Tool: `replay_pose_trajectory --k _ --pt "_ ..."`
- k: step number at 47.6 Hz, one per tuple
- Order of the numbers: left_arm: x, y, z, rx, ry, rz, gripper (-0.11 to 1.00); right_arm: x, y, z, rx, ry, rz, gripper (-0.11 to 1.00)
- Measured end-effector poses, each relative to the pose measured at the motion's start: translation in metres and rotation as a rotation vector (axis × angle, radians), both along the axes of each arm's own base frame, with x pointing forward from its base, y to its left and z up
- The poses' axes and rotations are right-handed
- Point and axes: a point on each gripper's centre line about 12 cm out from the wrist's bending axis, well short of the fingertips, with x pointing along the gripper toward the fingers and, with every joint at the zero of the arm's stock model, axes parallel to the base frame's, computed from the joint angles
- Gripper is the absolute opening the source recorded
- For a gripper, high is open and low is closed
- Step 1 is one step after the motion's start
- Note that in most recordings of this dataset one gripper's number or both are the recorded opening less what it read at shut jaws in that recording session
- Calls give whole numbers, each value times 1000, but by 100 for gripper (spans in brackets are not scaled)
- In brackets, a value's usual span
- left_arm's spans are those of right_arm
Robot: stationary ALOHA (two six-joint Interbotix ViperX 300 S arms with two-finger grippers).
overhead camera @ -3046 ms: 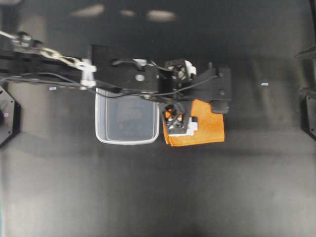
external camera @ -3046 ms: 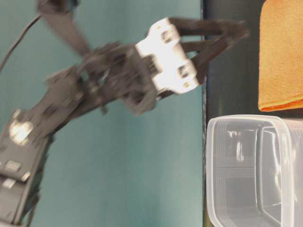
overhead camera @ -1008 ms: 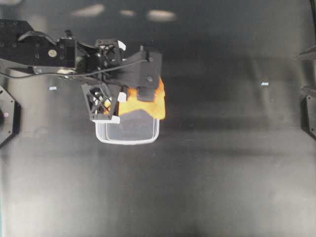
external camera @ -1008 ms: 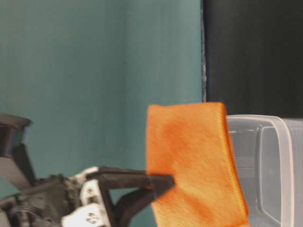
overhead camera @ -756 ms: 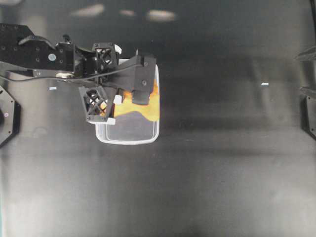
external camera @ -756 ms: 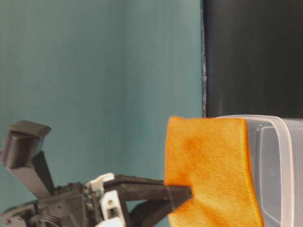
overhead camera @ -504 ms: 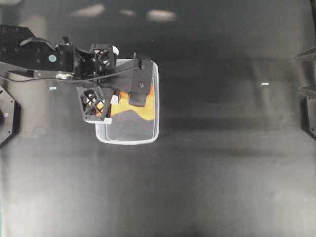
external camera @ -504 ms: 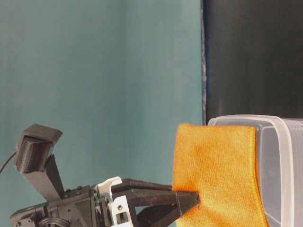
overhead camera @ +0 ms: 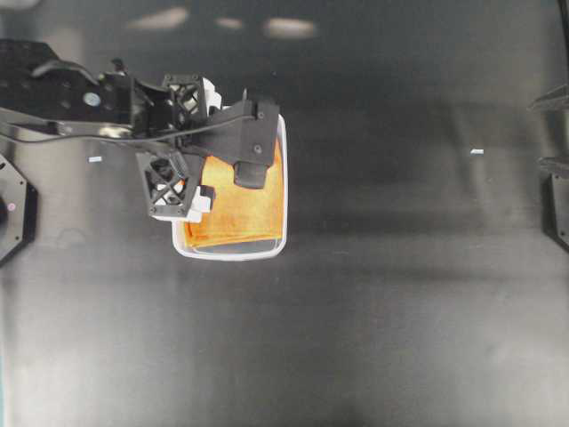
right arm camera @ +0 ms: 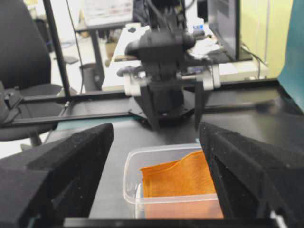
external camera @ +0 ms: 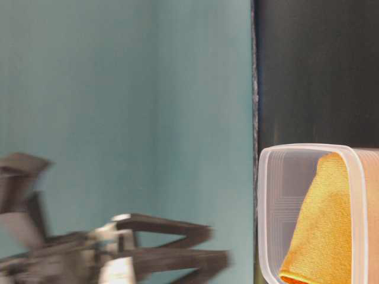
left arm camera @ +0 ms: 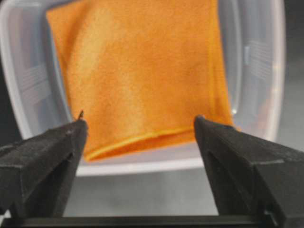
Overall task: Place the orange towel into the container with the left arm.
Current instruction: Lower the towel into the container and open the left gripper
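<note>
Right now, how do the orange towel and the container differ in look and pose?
The orange towel is opaque, soft orange cloth; the container is clear, rigid plastic. The towel lies inside, slanted with one edge riding up a wall; the container sits flat on the black table. The towel is a little smaller, so bare container floor shows beside it. Both are roughly rectangular. The left gripper hangs open above them, touching neither.

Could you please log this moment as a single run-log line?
left gripper: open above container | orange towel: in container, leaning on wall | right gripper: open
</note>
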Motion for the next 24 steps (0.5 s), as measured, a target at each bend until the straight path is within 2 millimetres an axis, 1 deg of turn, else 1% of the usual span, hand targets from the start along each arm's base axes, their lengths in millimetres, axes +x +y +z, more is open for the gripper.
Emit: replay_pose_trajectory --k 6,9,13,16,24 --pt "-7 -4 43 7 -112 -16 87 0 0 -1 2 5 0 72" --pt "-16 -7 66 9 -184 -21 87 0 0 -3 -2 9 0 72" --pt "-30 -7 87 9 -262 -19 87 0 0 -4 2 11 0 72" --pt "-41 -7 93 12 -297 -21 87 0 0 -4 2 11 0 72" --pt "-72 -9 93 12 -412 -23 87 0 0 -5 8 12 0 72"
